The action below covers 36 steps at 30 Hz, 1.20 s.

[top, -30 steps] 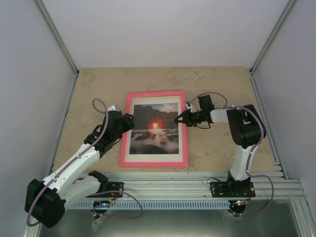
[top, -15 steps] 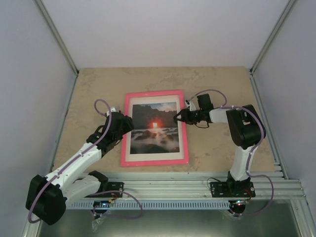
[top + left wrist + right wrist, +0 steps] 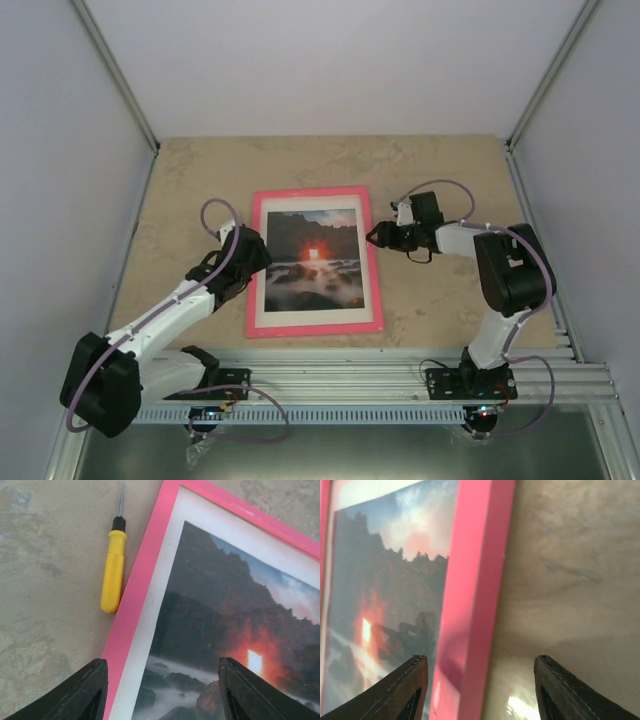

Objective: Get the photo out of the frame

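Nearest the camera, a ribbed aluminium mounting rail (image 3: 400, 370) carries both arm bases at the edge of the beige marbled surface (image 3: 450, 180). Just beyond it lies the thin bright pink rectangular frame (image 3: 312, 327), flat, with its near rail close to the mounting rail and the rectangular photo (image 3: 312, 262) of dark rocks, mist and a red-orange sun inside it, bordered by a white mat (image 3: 315, 316). Bare surface is open to the right of the frame and beyond its far rail up to the back wall. On the left, a yellow-handled screwdriver (image 3: 113, 570) lies just beside the frame's left rail, roughly parallel to it, tip pointing away. The left end effector (image 3: 252, 252) is spread wide and holds nothing; its fingers (image 3: 95, 690) straddle the left rail, one over the surface and one over the photo. The right end effector (image 3: 375, 237) is likewise spread and empty, straddling the right rail, with one finger on the photo side and the other over bare surface. Whether any fingertip touches the frame cannot be told. Compared with half a second ago, the right end effector has drawn back from over the photo's right margin to the rail; the frame lies much as before.
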Each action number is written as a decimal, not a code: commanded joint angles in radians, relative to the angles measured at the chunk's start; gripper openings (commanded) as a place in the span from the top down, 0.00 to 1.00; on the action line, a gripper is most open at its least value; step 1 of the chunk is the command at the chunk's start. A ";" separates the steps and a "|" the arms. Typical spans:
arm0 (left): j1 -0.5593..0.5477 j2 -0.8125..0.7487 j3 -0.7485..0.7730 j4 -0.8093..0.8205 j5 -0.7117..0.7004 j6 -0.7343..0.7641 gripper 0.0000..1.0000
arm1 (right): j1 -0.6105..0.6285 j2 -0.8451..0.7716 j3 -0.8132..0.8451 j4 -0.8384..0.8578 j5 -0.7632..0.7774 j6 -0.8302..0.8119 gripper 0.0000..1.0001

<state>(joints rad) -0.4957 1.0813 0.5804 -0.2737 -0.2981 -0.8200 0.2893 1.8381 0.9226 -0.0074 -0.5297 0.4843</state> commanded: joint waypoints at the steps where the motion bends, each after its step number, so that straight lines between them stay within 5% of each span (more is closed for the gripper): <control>1: 0.001 0.028 0.006 -0.036 -0.031 0.019 0.37 | 0.024 -0.089 -0.064 -0.110 0.139 -0.055 0.41; 10: 0.000 0.111 0.004 -0.070 -0.031 0.035 0.33 | 0.232 -0.260 -0.109 -0.213 0.450 -0.039 0.41; 19: 0.000 0.176 0.006 -0.064 -0.006 0.048 0.31 | 0.376 -0.213 -0.089 -0.273 0.703 0.030 0.48; 29: 0.000 0.250 0.016 -0.047 -0.009 0.068 0.32 | 0.407 -0.184 -0.066 -0.279 0.756 0.041 0.57; 36: 0.000 0.292 0.022 -0.045 -0.007 0.071 0.46 | 0.409 -0.178 -0.065 -0.262 0.750 0.048 0.64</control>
<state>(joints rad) -0.4957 1.3602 0.5808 -0.3286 -0.3084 -0.7574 0.6956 1.6466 0.8398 -0.2771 0.1879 0.5182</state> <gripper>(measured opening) 0.574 0.385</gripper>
